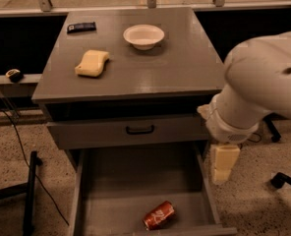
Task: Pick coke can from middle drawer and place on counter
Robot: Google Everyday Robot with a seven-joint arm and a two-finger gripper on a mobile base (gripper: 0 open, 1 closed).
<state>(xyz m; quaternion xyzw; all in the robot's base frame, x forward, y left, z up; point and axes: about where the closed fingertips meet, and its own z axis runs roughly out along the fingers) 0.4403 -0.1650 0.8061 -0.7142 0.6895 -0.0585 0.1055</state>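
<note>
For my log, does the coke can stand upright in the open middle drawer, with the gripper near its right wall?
No: the camera view shows the coke can lying on its side in the middle drawer; the gripper is near its right wall.

Gripper [222, 176] low at right, below bulky arm [263, 82]
</note>
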